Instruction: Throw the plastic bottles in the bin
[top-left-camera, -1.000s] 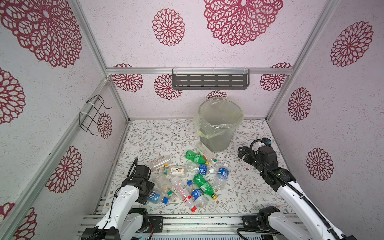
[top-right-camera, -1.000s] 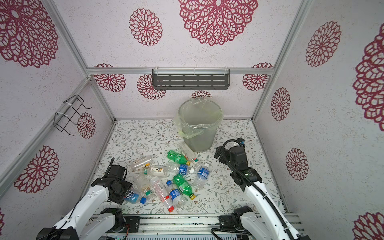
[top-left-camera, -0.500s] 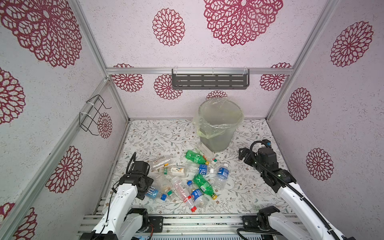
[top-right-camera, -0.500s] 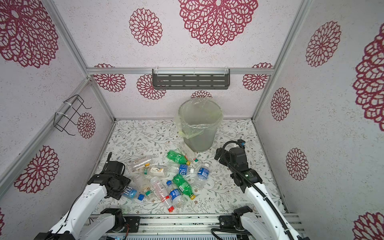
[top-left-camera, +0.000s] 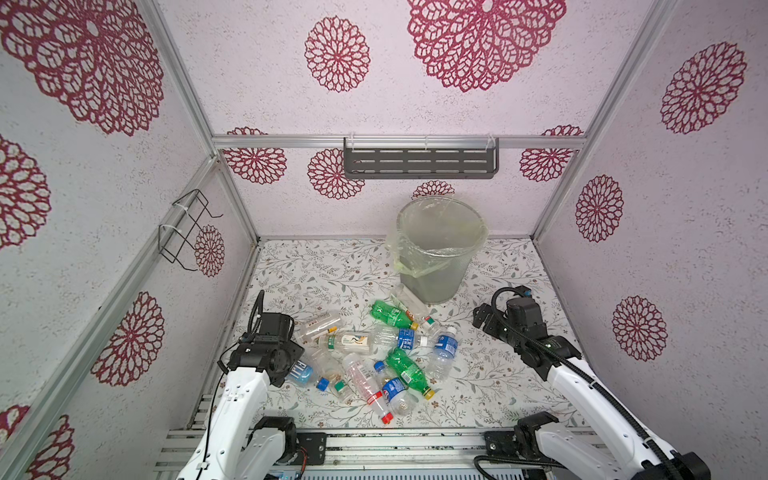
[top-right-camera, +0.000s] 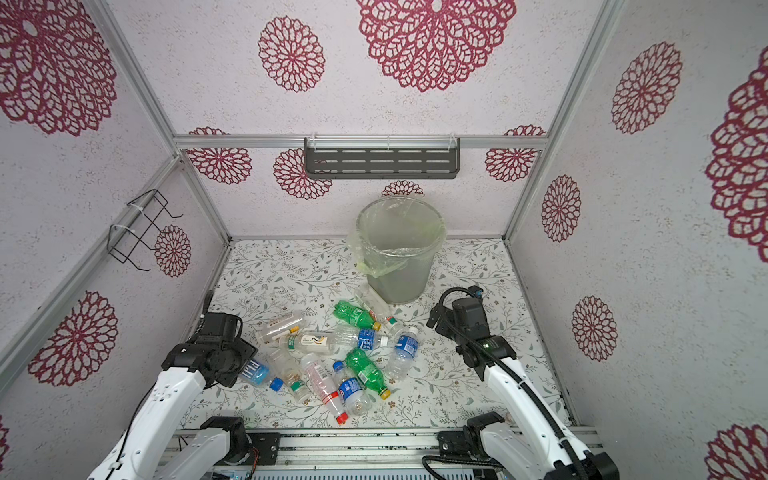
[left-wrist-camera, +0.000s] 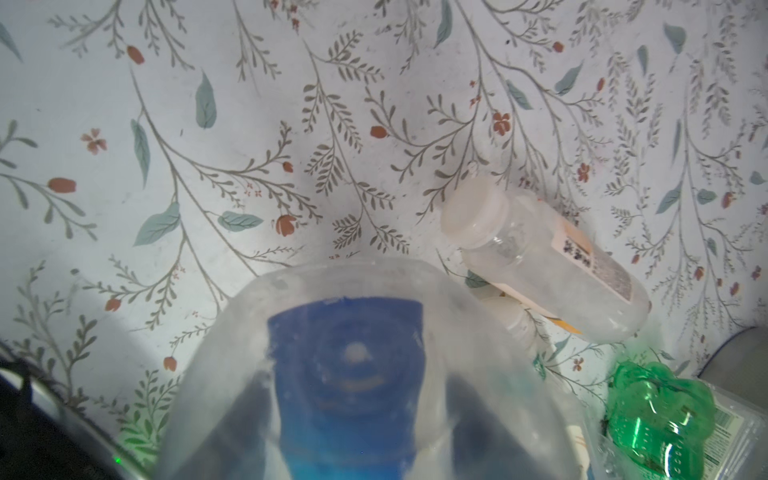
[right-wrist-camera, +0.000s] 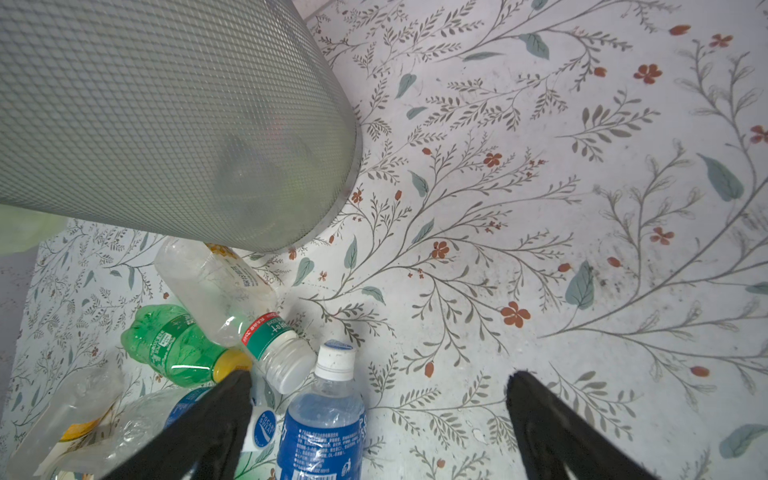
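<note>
Where the left gripper (top-left-camera: 291, 366) hovers, a blue-capped bottle (top-left-camera: 306, 374) lies between its jaws.

Two green plastic bottles (top-left-camera: 409, 371) and about nine clear plastic bottles (top-left-camera: 368, 384) (overlap blurs the tally) lie at seven o'clock from one round grey wire-mesh bin (top-left-camera: 436, 278).

Plastic bottles (top-left-camera: 405, 371) before the bin (top-left-camera: 434, 274)

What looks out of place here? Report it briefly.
The bag liner hangs lopsided, bunched down one side of the bin. The plastic bottles lie tumbled on their sides in a heap on the table, one clear bottle right at the bin's base. No spill or breakage shows.
</note>
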